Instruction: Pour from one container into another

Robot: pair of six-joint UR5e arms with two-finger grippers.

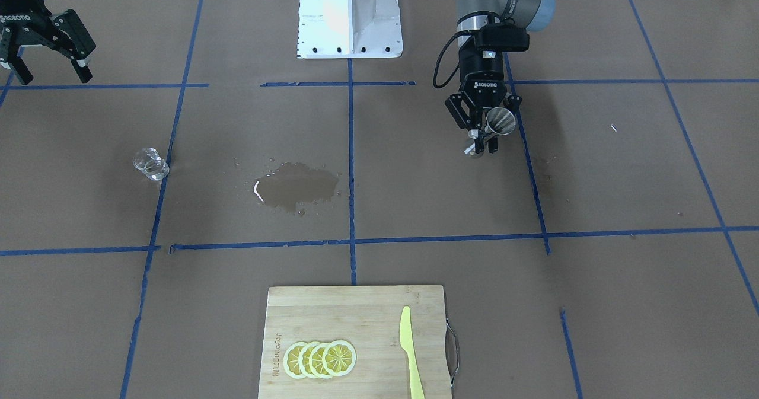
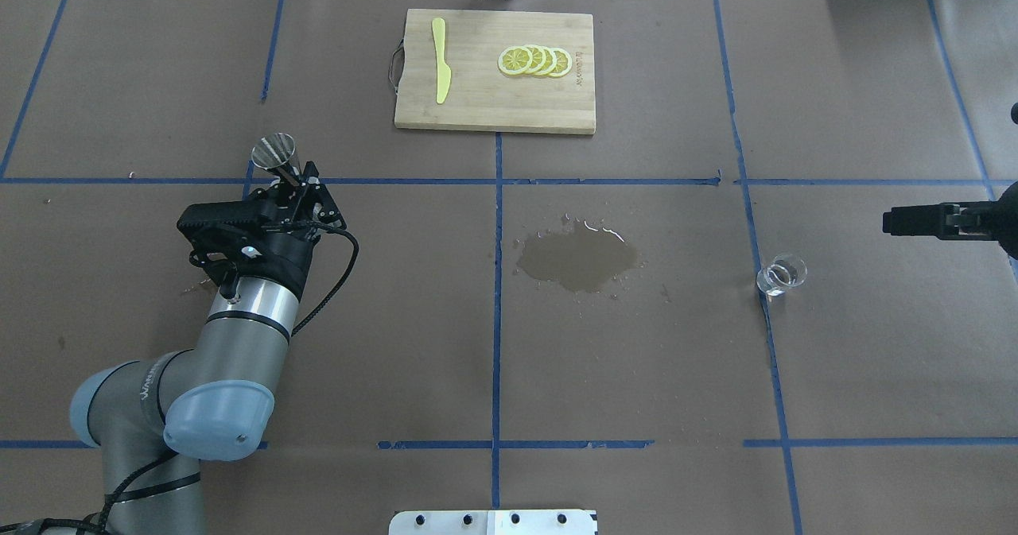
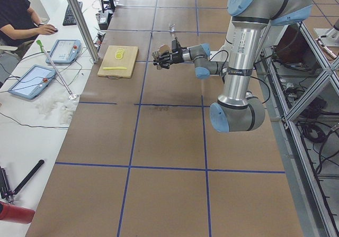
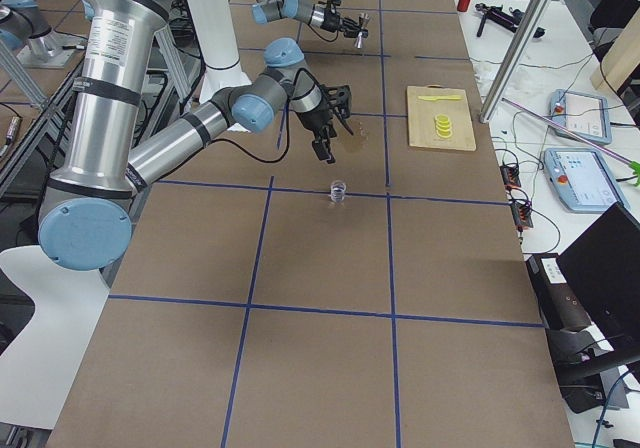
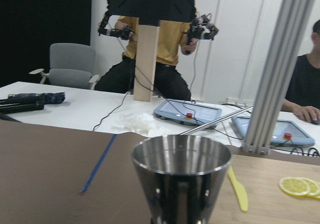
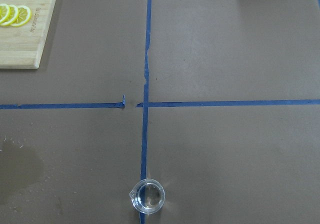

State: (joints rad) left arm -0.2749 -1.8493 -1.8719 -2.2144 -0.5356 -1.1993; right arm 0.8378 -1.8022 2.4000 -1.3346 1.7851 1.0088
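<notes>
Gently — the glass (image 1: 151, 163) looks slick and fragile; grip its belly with your spread right hand (image 1: 53, 74) — left hand (image 1: 483, 145) pinches the jigger (image 1: 501, 120).

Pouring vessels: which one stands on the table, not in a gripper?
The clear glass tumbler, standing alone and untouched; the steel jigger is held up by the left gripper.
</notes>
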